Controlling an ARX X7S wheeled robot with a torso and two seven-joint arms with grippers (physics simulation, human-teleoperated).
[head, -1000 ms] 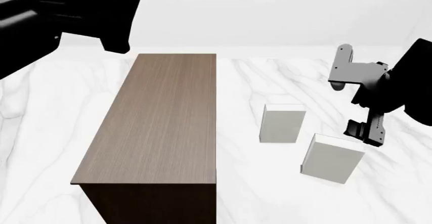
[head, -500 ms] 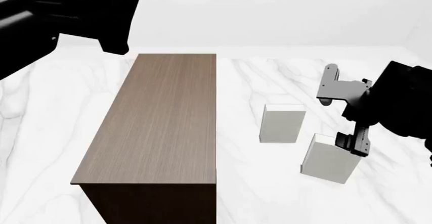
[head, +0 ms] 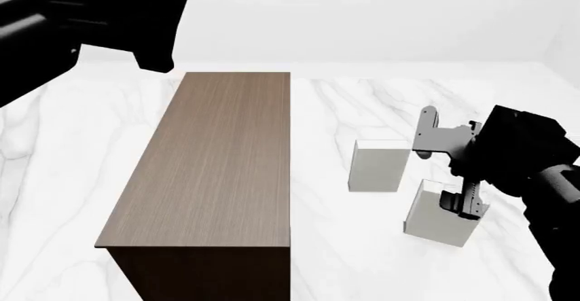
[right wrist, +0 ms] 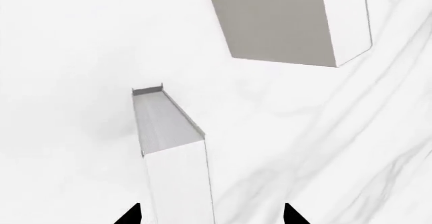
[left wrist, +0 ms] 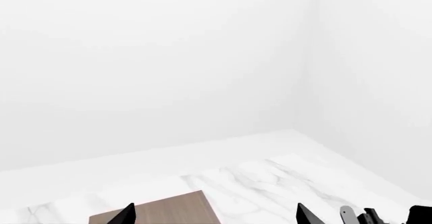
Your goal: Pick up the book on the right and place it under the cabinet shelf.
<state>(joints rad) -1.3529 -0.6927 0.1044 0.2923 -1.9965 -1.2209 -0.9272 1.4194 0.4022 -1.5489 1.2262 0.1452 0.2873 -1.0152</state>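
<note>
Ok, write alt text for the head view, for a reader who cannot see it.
The right gripper hangs open over the right-hand book, one of two pale books standing on a white marble surface. A long dark brown cabinet shelf lies left of the other book.

A second pale book (head: 379,167) stands on the white marble floor (head: 54,179); plain white walls (left wrist: 155,62) behind.

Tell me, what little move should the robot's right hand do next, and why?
Probably lower a bit more, then close. The right gripper is open, its fingers either side of the book, not yet gripping it. The cabinet shelf waits further left.
</note>
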